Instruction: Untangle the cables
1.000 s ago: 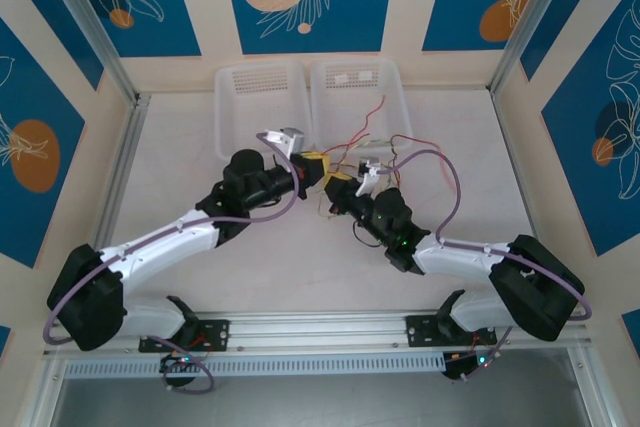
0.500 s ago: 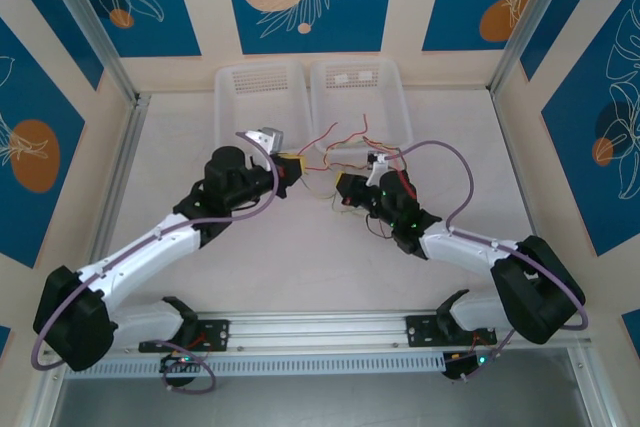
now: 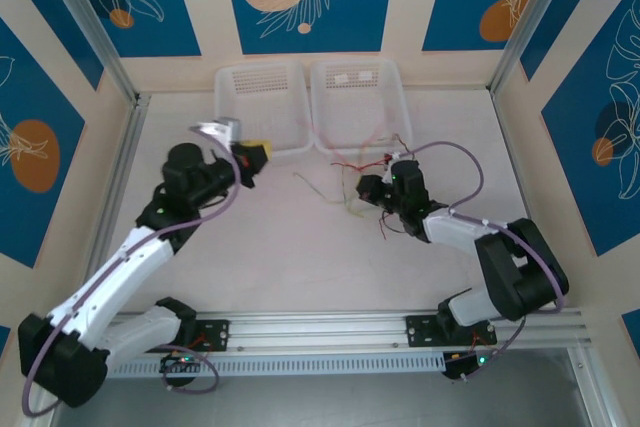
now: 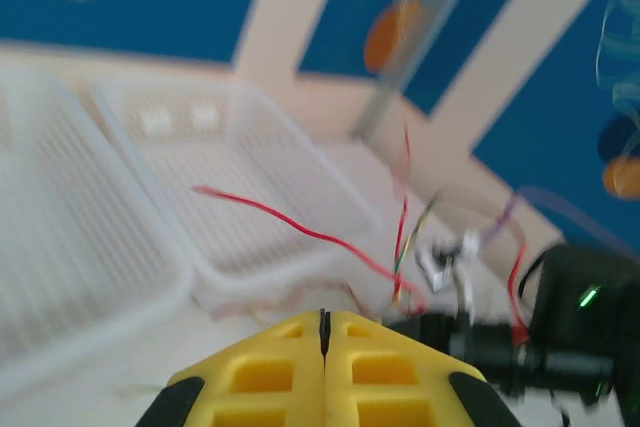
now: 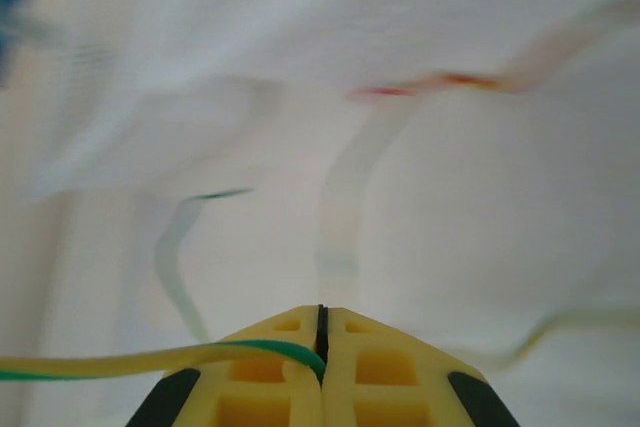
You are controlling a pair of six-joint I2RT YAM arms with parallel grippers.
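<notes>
Right pincer (image 5: pixel 322 325) pressed together, pinching yellow-green cable (image 5: pixel 150 358) at very tips. Left pincer (image 4: pixel 322 325) pressed together as well; no strand seen between pads. Cables (image 3: pixel 352 165) lie loose on table (image 3: pixel 300 247) between my pincers, just before right basket (image 3: pixel 400 97); red cable (image 4: pixel 300 230) arches in front of it.

My judgement: draw pinched strand away slowly and low, stop if knot tightens. Grip is shallow and may slip.

Pale stickers (image 4: pixel 205 115) in basket too blurred to read.
</notes>
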